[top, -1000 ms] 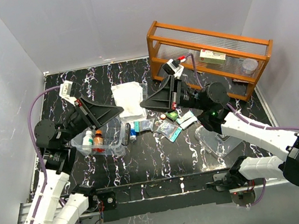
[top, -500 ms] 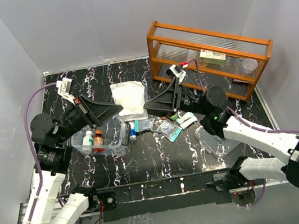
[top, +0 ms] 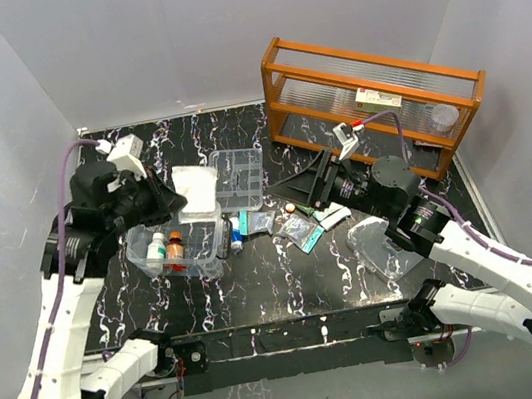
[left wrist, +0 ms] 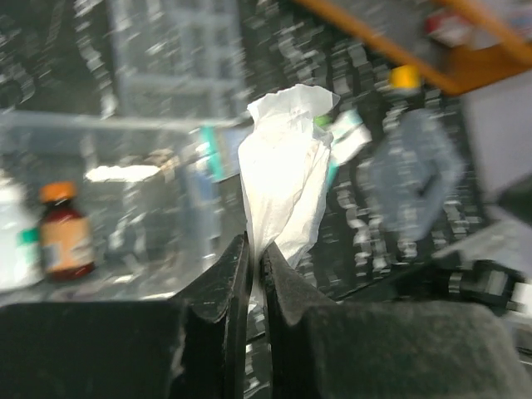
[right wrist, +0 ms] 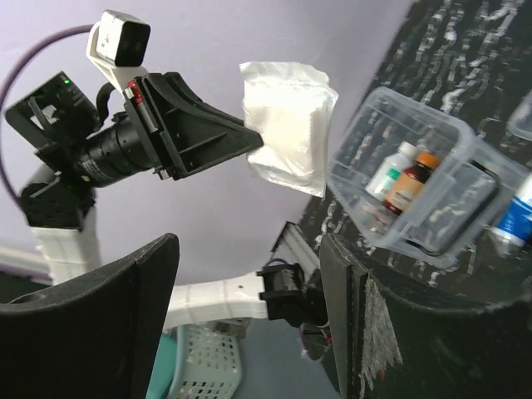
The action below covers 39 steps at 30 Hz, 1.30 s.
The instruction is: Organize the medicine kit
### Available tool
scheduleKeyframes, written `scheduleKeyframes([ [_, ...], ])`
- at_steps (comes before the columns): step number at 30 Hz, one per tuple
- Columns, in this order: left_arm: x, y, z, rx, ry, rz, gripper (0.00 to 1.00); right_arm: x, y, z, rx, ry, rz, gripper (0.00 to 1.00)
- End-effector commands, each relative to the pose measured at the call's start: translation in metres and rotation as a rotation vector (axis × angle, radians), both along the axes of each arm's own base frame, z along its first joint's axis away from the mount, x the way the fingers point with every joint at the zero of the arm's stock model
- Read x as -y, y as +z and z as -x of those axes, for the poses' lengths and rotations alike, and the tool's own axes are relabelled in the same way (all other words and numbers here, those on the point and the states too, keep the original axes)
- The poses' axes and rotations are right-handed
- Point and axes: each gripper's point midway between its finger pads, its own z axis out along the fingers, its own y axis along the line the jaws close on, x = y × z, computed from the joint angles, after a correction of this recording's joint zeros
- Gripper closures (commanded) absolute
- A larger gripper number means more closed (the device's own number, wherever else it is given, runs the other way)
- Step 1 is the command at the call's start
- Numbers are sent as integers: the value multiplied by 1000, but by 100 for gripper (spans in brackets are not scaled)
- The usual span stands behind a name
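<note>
Raised pouch (top: 196, 188) | left end effector (left wrist: 256, 249) clamps it | right end effector (top: 285, 189) apart

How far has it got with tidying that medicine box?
Early on. Done: a white bottle and a brown bottle stand inside the clear box. In hand: the left end effector grips a white packet, held up near the box. Left: sachets and a tube lie loose on the table, the divided tray sits outside the box, and the lid lies apart.
</note>
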Motion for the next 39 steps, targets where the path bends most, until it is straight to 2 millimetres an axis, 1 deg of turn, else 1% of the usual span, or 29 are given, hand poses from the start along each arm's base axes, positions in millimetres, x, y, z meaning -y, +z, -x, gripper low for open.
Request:
scheduleKeyframes([
  [1,-56,-46,5,-104,94,-362,100,11,-13,-10,9,-80,73,33],
  [4,-72,-67,4,-171,117,-473,100,12,-16,-10,2,-85,80,33],
  [6,-75,-83,3,-225,105,-518,100,13,-18,-11,-1,-92,85,33],
  [8,-71,-95,3,-261,74,-525,100,14,-18,-11,0,-97,85,33],
  [12,-56,-115,-2,-322,7,-494,100,16,-19,-10,-4,-101,82,33],
  [14,-55,-124,-5,-348,2,-502,100,17,-20,-9,-5,-104,78,33],
  [18,-60,-146,-10,-418,16,-556,100,22,-20,-7,-5,-117,74,33],
  [20,-56,-157,-13,-441,3,-549,100,23,-22,-6,-7,-123,76,33],
  [21,-49,-162,-14,-455,-24,-523,100,24,-23,-6,-9,-123,76,33],
  [24,-34,-173,-17,-468,-69,-467,100,25,-23,-4,-9,-122,73,33],
  [27,-25,-182,-23,-461,-91,-434,100,26,-23,-3,-10,-121,70,33],
  [31,-23,-202,-25,-472,-101,-433,100,28,-25,-2,-11,-127,67,33],
  [33,-21,-213,-19,-480,-119,-420,100,28,-26,-2,-15,-129,67,33],
  [37,-24,-220,-13,-470,-121,-423,100,30,-26,-1,-13,-131,65,33],
  [39,-25,-218,-13,-465,-117,-430,100,30,-26,-1,-12,-130,67,33],
])
